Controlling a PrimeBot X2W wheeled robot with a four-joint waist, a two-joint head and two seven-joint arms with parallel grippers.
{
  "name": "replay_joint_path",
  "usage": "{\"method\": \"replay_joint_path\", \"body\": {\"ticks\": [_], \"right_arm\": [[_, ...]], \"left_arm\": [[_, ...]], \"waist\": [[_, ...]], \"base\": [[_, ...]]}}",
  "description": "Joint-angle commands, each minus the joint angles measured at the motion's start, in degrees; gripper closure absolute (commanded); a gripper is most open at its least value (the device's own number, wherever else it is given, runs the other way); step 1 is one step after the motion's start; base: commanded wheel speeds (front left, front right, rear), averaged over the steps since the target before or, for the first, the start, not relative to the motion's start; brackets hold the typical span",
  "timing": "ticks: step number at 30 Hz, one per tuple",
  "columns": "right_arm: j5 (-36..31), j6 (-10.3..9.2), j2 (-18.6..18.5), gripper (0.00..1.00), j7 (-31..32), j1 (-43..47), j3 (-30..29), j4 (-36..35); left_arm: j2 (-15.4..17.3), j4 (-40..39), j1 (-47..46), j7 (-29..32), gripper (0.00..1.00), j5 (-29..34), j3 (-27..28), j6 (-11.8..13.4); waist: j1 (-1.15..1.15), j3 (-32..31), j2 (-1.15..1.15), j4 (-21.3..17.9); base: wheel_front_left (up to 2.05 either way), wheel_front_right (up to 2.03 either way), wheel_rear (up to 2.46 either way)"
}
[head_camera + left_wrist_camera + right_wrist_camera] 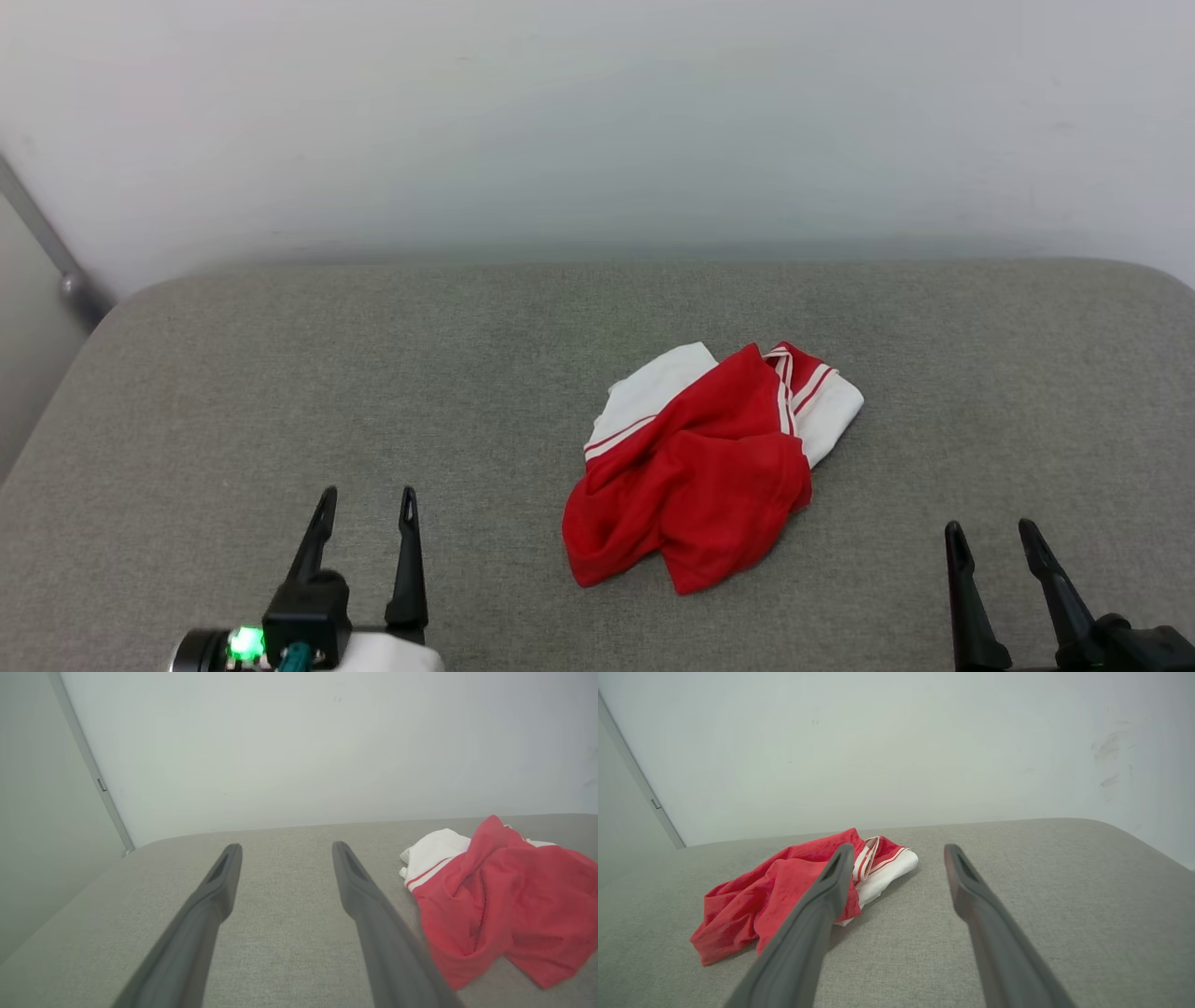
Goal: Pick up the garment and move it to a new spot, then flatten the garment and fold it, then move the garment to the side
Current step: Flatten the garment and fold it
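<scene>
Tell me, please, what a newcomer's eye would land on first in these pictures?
The crumpled red jersey T-shirt with white, stripe-trimmed sleeves stands out at once, heaped a little right of centre on the grey upholstered surface. Next come the dark fingers of the left gripper and right gripper, both open at the near edge on either side of the shirt and not touching it. Behind is a plain white wall.

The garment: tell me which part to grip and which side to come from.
Probably pinch the raised red ridge of the garment, near its far right, beside the striped trim. The ridge stands proud of the crumpled heap, so the fingers can straddle it. Come down from above with the open right claw, which sits on that side.
</scene>
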Motion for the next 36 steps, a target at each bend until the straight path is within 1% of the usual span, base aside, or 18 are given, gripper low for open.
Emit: {"method": "replay_joint_path", "body": {"ticks": [1, 3, 7, 10, 14, 18, 21, 23, 25, 27, 31, 36], "right_arm": [[-0.04, -0.03, 0.1, 0.0, -0.1, -0.34, 0.19, -0.02], [-0.25, -0.02, 0.1, 0.0, -0.1, -0.86, 0.43, -0.12], [-0.57, -0.02, 0.1, 0.0, -0.11, -1.65, 0.54, -0.41], [-0.71, -0.02, 0.1, 0.0, -0.1, -2.54, 0.62, -0.63], [-0.65, -0.02, 0.11, 0.0, -0.1, -3.23, 0.84, -0.79], [-0.58, -0.02, 0.1, 0.0, -0.1, -4.68, 1.05, -1.03], [-0.83, -0.03, 0.1, 0.0, -0.1, -5.9, 1.07, -1.29], [-0.7, -0.02, 0.1, 0.0, -0.1, -6.76, 1.15, -1.35], [-0.55, -0.02, 0.09, 0.0, -0.1, -7.53, 1.34, -1.33], [-0.45, -0.02, 0.1, 0.0, -0.1, -8.48, 1.55, -1.24], [-0.17, -0.02, 0.1, 0.0, -0.1, -9.86, 2.03, -1.33], [0.32, -0.02, 0.1, 0.0, -0.1, -11.47, 2.64, -1.57]], "left_arm": [[0.33, 0.08, -2.56, -0.15, 0.0, 0.37, 0.51, -0.82], [1.29, 1.21, -5.27, -0.15, 0.0, 0.67, 0.82, -2.29], [3.01, 2.58, -13.62, -0.15, 0.0, 1.45, 1.04, -4.89], [4.68, 4.02, -20.15, -0.14, 0.0, 2.34, 0.27, -7.39], [6.1, 8.6, -30.43, 0.4, 0.0, 2.7, -1.44, -10.96], [6.99, 13.11, -40.39, 4.89, 0.0, 2.61, -3.51, -13.52], [7.8, 16.4, -47.66, 9.64, 0.0, 2.64, -5.79, -14.53], [7.83, 19.19, -51.48, 13.76, 0.0, 1.18, -7.79, -15.11], [8.3, 21.85, -55.39, 18.3, 0.0, -0.61, -10.79, -15.4], [8.97, 24.22, -58.67, 23.37, 0.0, -4.52, -16.78, -15.41], [12.5, 26.77, -64.95, 33.5, 0.0, -14.42, -28.26, -15.4], [16.14, 26.23, -70.62, 47.15, 0.0, -27.95, -41.38, -15.42]], "waist": [[0.0, 0.23, 0.0, -0.27], [0.0, 0.61, 0.0, -0.65], [0.0, 1.74, 0.0, -1.63], [0.0, 2.83, 0.0, -2.52], [0.0, 4.53, 0.0, -3.64], [0.0, 7.32, 0.0, -4.9], [0.0, 9.41, 0.0, -5.94], [0.0, 10.63, 0.0, -6.79], [0.0, 11.74, 0.0, -7.68], [0.0, 12.74, 0.0, -8.6], [0.0, 14.84, 0.0, -10.38], [0.0, 17.65, 0.0, -12.28]], "base": [[0.0, 0.0, 0.0], [0.0, 0.0, 0.0], [0.0, 0.0, 0.0], [0.0, 0.0, 0.0], [0.0, 0.0, 0.0], [0.0, 0.0, 0.0], [0.0, 0.0, 0.0], [0.0, 0.0, 0.0], [0.0, 0.0, 0.0], [0.0, 0.0, 0.0], [0.0, 0.0, 0.0], [0.0, 0.0, 0.0]]}}
